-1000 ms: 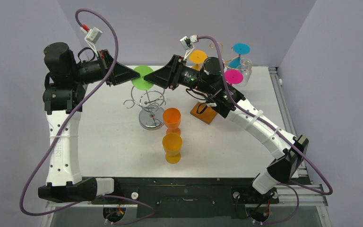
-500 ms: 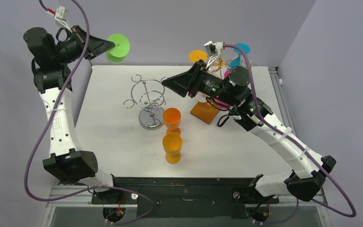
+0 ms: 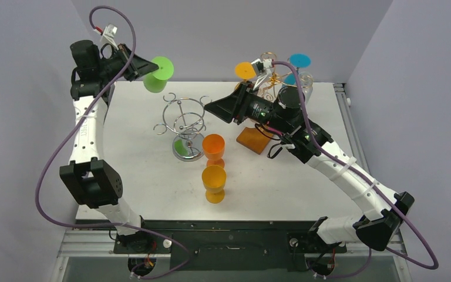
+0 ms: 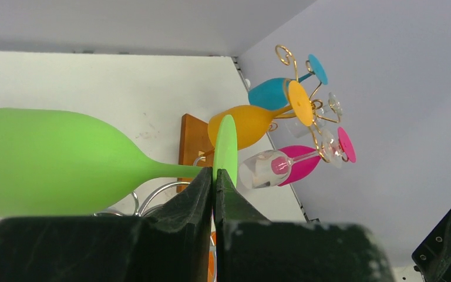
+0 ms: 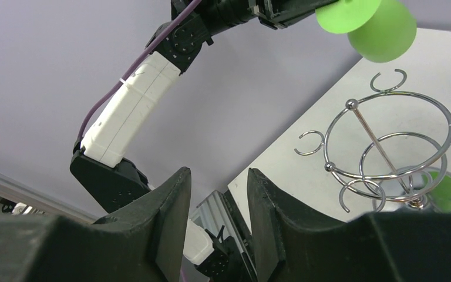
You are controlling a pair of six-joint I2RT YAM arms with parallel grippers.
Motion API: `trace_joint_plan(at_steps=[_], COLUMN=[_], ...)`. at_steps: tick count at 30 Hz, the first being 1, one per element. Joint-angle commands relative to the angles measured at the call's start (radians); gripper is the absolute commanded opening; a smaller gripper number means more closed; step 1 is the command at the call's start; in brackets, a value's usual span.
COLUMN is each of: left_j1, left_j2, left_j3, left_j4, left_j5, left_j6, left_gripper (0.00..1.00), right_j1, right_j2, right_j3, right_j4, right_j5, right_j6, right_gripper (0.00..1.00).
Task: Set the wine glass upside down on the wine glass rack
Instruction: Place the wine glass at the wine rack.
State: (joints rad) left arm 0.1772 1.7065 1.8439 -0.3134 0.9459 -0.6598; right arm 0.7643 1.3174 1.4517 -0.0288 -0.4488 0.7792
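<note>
Top external view: left claw (image 3: 148, 66) clamped on foot of green glass (image 3: 152, 81), held upside down aloft, behind-left of wire rack (image 3: 182, 117). Right claw (image 3: 210, 107) apart, empty, near rack. Step likely: carrying to rack. Next: slide stem into open ring.

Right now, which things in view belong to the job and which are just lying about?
Job: green glass, held by its foot in the left fingers; silver rack.
Lying about: two orange glasses; wooden block; gold rack with hung glasses.
</note>
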Motion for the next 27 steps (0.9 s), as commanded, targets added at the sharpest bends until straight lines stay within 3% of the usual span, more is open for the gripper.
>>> trace_joint_plan(at_steps=[1, 13, 27], left_j1=[-0.029, -0.062, -0.089], left_j2=[0.002, -0.009, -0.015], left_j3=[-0.039, -0.2, -0.262], left_j4=[0.003, 0.005, -0.025], left_j5=[-0.034, -0.06, -0.058], left_j6=[0.075, 0.136, 0.181], left_gripper=[0.0, 0.0, 0.0], right_j1=[-0.021, -0.06, -0.069], right_j2=[-0.027, -0.03, -0.03], right_j3=[-0.031, -0.066, -0.095], right_j4=[0.093, 0.118, 0.14], right_j5=[-0.022, -0.047, -0.05], right_j6=[0.027, 0.053, 0.067], right_gripper=[0.36, 0.33, 0.31])
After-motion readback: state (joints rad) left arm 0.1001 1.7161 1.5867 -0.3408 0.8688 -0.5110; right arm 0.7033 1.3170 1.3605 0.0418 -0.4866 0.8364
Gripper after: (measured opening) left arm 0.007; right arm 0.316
